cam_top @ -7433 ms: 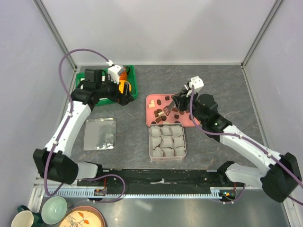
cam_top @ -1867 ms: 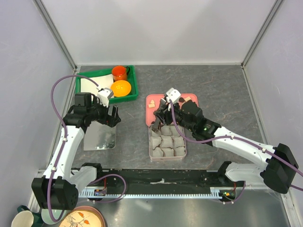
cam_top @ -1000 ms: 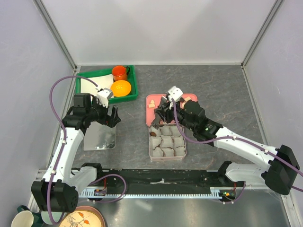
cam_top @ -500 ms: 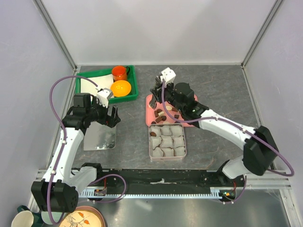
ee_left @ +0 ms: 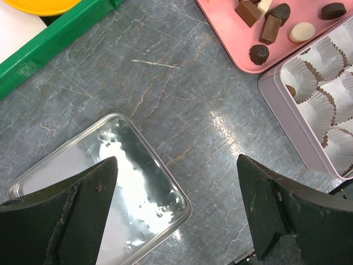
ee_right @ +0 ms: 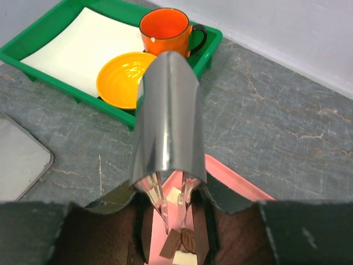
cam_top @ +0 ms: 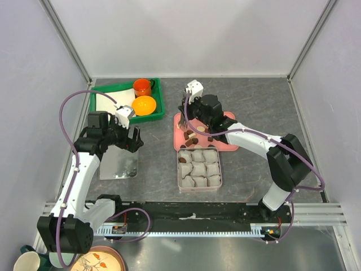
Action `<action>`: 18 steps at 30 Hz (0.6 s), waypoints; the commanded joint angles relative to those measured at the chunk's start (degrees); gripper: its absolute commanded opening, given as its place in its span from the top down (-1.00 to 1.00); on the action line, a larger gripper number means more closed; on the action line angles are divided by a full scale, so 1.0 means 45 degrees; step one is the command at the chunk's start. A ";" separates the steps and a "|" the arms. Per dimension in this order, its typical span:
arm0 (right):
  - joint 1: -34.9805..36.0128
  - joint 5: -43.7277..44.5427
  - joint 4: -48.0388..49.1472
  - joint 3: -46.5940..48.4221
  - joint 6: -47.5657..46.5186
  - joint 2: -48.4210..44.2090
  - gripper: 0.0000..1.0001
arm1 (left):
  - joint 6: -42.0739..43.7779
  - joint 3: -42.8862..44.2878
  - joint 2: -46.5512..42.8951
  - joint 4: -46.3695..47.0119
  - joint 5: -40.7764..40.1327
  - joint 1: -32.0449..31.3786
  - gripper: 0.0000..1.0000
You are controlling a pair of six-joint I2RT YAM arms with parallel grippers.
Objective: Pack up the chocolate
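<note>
Swung back from the square grey tin (cam_top: 221, 169), one dark chocolate (ee_left: 290, 90) packed, the right tool (cam_top: 189, 116) clenches metal tongs (ee_right: 167, 121) over the pink tray's (ee_left: 220, 25) remaining pieces (ee_left: 259, 53); left tool (ee_left: 176, 160) gapes.

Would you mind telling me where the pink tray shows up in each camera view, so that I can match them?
Top external: the pink tray lies near the middle of the picture.
Left wrist: pink tray in the top right corner.
Right wrist: pink tray at bottom centre, under the tongs.
Shared landmark: the green tray, left of the pink tray in all three views.
</note>
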 commanded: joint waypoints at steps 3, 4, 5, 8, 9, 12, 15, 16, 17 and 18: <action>-0.0123 -0.0032 0.1398 0.0665 0.0195 0.0306 0.20 | 0.0523 0.0302 0.0035 0.0108 -0.0144 0.0087 -0.91; -0.0104 0.0006 0.1418 0.0666 0.0195 0.0345 0.17 | 0.0504 0.0302 0.0054 0.0108 -0.0143 0.0087 -0.91; -0.0123 0.0026 0.1399 0.0685 0.0214 0.0384 0.16 | 0.0523 0.0302 0.0074 0.0089 -0.0124 0.0087 -0.91; -0.0123 0.0045 0.1438 0.0607 0.0195 0.0463 0.12 | 0.0523 0.0302 0.0132 0.0127 -0.0144 0.0087 -0.91; -0.0123 0.0046 0.1476 0.0568 0.0195 0.0482 0.12 | 0.0543 0.0302 0.0133 0.0127 -0.0124 0.0087 -0.91; -0.0104 0.0317 0.1574 0.0549 0.0215 0.0541 0.08 | 0.0543 0.0322 0.0152 0.0108 -0.0143 0.0087 -0.91; -0.0143 0.0319 0.1632 0.0549 0.0331 0.0619 -0.07 | 0.0562 0.0341 0.0133 0.0089 -0.0124 0.0087 -0.91; -0.0123 0.0319 0.1652 0.0548 0.0351 0.0619 -0.14 | 0.0601 0.0341 0.0133 0.0088 -0.0085 0.0087 -0.91; -0.0123 0.0319 0.1672 0.0548 0.0332 0.0658 -0.16 | 0.0602 0.0361 0.0133 0.0069 -0.0046 0.0087 -0.91; -0.0123 0.0300 0.1672 0.0548 0.0332 0.0678 -0.17 | 0.0582 0.0361 0.0171 0.0049 -0.0007 0.0087 -0.91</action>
